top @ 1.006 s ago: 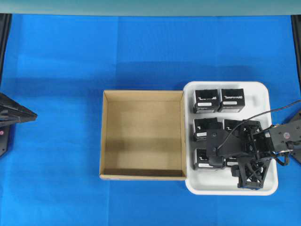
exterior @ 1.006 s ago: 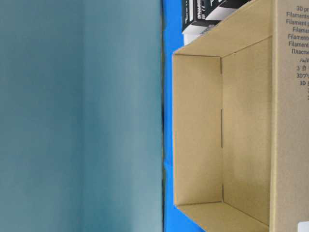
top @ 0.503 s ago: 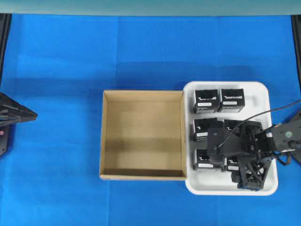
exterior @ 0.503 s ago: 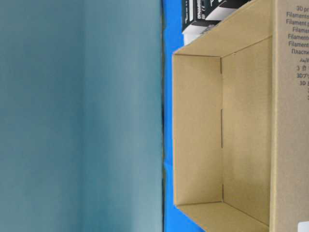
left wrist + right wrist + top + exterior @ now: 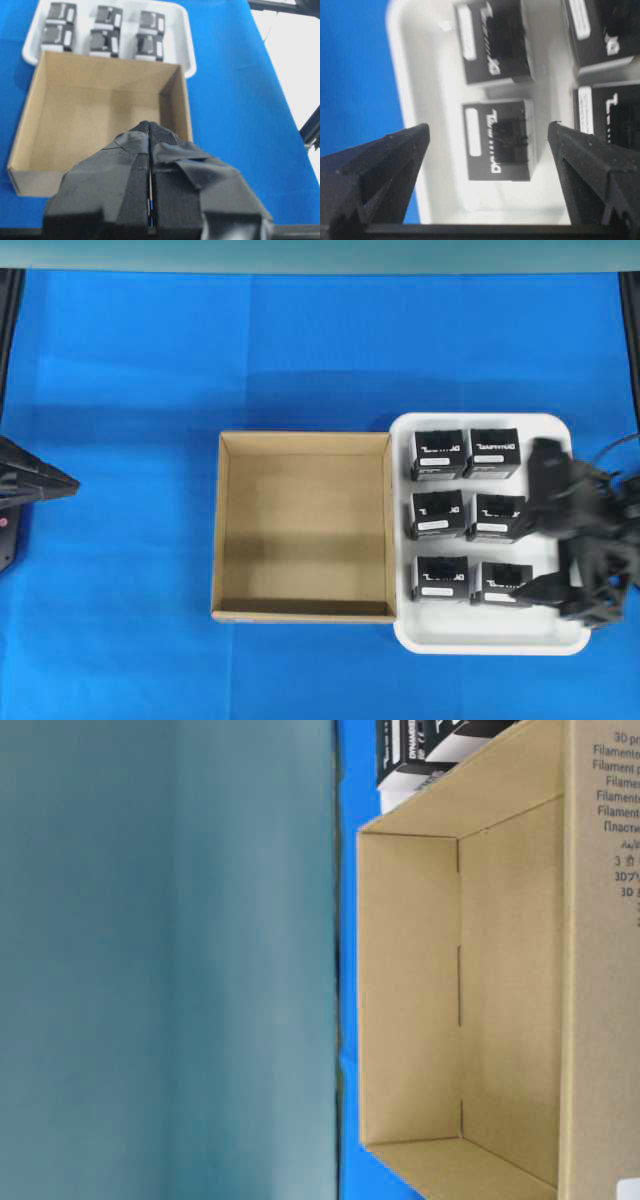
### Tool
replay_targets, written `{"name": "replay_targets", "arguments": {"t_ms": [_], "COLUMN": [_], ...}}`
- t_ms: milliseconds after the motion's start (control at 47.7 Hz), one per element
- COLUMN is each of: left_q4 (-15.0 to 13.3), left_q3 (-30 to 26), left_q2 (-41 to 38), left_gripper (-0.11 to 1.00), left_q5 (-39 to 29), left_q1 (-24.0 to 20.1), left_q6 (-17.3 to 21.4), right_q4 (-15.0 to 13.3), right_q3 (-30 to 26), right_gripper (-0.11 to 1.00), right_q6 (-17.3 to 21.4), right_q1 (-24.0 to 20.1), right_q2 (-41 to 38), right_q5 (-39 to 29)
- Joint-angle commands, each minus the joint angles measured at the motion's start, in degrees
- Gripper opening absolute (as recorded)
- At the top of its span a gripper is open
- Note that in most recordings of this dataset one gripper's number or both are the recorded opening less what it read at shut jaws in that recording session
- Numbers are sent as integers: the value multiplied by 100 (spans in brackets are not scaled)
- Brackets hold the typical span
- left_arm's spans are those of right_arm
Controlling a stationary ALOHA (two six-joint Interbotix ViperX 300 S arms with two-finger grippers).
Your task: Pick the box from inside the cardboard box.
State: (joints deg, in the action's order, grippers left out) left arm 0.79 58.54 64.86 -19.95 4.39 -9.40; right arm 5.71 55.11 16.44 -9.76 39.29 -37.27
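The cardboard box [image 5: 216,530] lies mid-table, and its brown floor is bare in the overhead, table-level [image 5: 410,990] and left wrist [image 5: 180,100] views. Several black boxes with white labels sit in rows in the white tray [image 5: 580,440] to its right. The front right box [image 5: 502,583] rests free on the tray floor. My right gripper [image 5: 560,525] is blurred over the tray's right side and stands open. Its wrist view shows that box [image 5: 500,142] well below the spread jaws of the right gripper [image 5: 487,127], untouched. My left gripper [image 5: 149,124] is shut and empty, at the far left [image 5: 70,483].
The tray rim [image 5: 405,100] touches the cardboard box's right wall. Blue cloth covers the table all around. Black frame posts stand at the far corners [image 5: 10,300]. The table-level view has two black boxes [image 5: 410,750] behind the cardboard wall.
My right gripper opened wide and pulled back to the right, off the tray's front rows. All the black boxes stay in the tray. The left arm has not moved.
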Motion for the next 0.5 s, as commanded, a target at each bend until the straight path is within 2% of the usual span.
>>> {"name": "replay_targets", "arguments": {"t_ms": [0, 210, 482], "left_q4": [18, 18, 18], "left_q3": [-149, -141, -149], "left_q2": [-62, -70, -70], "left_gripper": [-5, -5, -5], "left_q5": [44, 53, 53], "left_q1": [9, 0, 0], "left_q6": [0, 0, 26], "right_q4": [-35, -44, -141], "right_q3": [35, 35, 18], "right_gripper": [97, 97, 96], "right_q6": [-9, -18, -18], "right_q1": [79, 185, 176], "right_q2": [580, 1459, 1635], "right_q5": [97, -79, -466]}}
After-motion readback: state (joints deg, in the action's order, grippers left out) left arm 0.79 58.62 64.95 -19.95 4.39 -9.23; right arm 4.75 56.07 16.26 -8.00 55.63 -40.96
